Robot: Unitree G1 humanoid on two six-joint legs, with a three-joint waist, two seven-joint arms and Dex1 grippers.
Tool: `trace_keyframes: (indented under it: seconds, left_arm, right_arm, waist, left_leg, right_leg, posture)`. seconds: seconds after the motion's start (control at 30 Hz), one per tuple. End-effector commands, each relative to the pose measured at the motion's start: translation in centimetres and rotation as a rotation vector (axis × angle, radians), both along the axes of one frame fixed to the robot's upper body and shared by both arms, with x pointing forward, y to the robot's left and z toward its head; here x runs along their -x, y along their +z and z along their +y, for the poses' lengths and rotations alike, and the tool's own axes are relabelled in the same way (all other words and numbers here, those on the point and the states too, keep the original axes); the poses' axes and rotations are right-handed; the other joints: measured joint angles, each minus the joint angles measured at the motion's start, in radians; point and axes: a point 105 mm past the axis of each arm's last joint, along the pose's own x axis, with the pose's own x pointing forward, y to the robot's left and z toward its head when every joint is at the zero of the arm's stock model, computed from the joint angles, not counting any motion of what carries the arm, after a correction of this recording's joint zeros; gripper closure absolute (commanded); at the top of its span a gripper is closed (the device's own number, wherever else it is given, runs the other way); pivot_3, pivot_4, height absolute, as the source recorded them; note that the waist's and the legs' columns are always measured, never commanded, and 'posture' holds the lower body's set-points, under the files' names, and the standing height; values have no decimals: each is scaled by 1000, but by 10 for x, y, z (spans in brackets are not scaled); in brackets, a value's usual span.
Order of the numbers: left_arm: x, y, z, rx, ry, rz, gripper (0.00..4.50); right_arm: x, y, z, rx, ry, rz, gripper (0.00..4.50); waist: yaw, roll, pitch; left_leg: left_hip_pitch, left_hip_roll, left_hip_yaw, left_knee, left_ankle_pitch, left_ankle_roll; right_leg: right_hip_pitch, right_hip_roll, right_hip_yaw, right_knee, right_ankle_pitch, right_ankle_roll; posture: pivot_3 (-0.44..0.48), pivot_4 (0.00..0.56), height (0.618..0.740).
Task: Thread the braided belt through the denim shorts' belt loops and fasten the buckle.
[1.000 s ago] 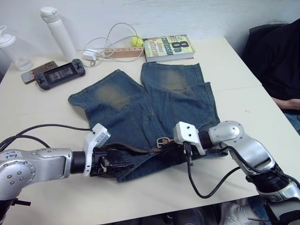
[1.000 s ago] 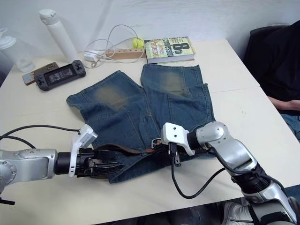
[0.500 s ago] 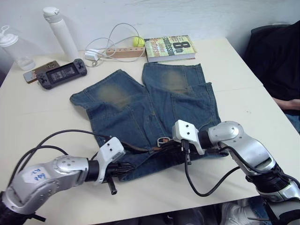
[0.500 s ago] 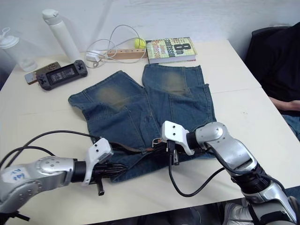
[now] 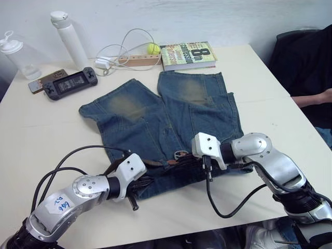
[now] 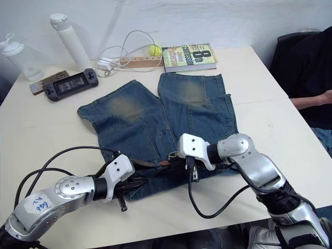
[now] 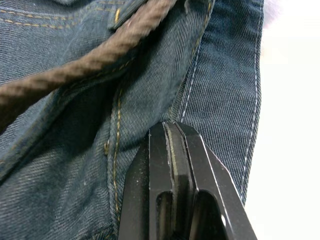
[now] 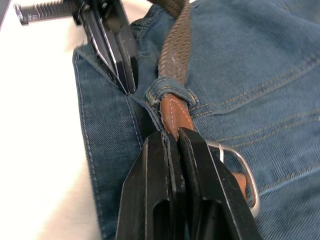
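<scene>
The denim shorts (image 5: pixel 171 104) lie flat on the white table, waistband toward me. The braided belt (image 5: pixel 155 163) runs along the waistband. Its light brown tip (image 8: pixel 175 115) comes out of a belt loop (image 8: pixel 167 95) and ends at my right gripper (image 8: pixel 173 134), which is shut on it. The silver buckle (image 8: pixel 245 175) lies just beside those fingers. My left gripper (image 7: pixel 171 126) is shut on the edge of the denim waistband close to the same loop. The braided strap (image 7: pixel 100 55) passes just beyond its tips.
At the back of the table stand a white bottle (image 5: pixel 67 33), a clear bottle (image 5: pixel 18 52), a game controller (image 5: pixel 70 83), a white cable (image 5: pixel 122 49), a yellow ball (image 5: pixel 152 48) and a book (image 5: pixel 188 53). A person in dark clothes (image 5: pixel 306 62) sits at the right.
My left gripper has gone from open to shut, and its arm has swung so the fingers point at the waistband from the front left. The right gripper has stayed put.
</scene>
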Motion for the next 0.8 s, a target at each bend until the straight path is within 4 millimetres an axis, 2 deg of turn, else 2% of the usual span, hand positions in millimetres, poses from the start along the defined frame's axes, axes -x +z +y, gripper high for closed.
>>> trace_keyframes:
  seconds: [0.03,0.1,0.3,0.43,0.53,0.7,0.8]
  left_arm:
    - [31,-60,30,-154,79,271,4474]
    - [33,-62,33,-167,83,275,4474]
    - [33,-61,36,-156,108,285,4474]
    - [34,-57,31,-118,103,295,4474]
    - [35,-45,33,-88,70,298,4474]
    - [33,-36,44,-102,56,299,4474]
    - [28,-26,51,-110,23,257,4474]
  right_arm:
    - [-2,28,-15,-99,-37,142,4500]
    - [-4,34,-18,-120,-51,181,4500]
    - [-2,50,-18,-121,-13,142,4500]
    - [-6,55,-17,-29,73,-105,4500]
    - [-23,52,-34,143,103,-423,4500]
    - [-43,60,-58,185,85,-613,4500]
    - [-57,67,-79,243,56,-714,4500]
  waist:
    - [-2,2,-1]
    - [-2,3,-3]
    - [-5,6,-6]
    - [-5,7,-6]
    - [-4,7,-6]
    - [-13,6,-6]
    - [-16,7,-6]
  left_leg:
    - [0,0,0,0,0,0]
    - [0,0,0,-1,0,1]
    - [0,2,0,-2,-1,0]
    - [0,2,0,-2,-1,0]
    - [0,2,1,-2,-1,0]
    - [0,2,1,-2,-1,0]
    - [0,2,1,-2,0,-1]
  right_leg:
    - [0,0,0,0,0,0]
    - [0,0,0,-1,0,0]
    - [-1,1,0,-1,0,-1]
    - [0,1,0,-1,0,-1]
    - [-1,1,0,-1,0,-1]
    - [-1,2,0,-1,0,-1]
    - [-2,2,0,0,0,-1]
  posture:
    - [0,150,740]
    - [0,150,740]
    - [0,150,740]
    - [0,150,740]
    - [0,150,740]
    - [0,150,740]
    - [0,150,740]
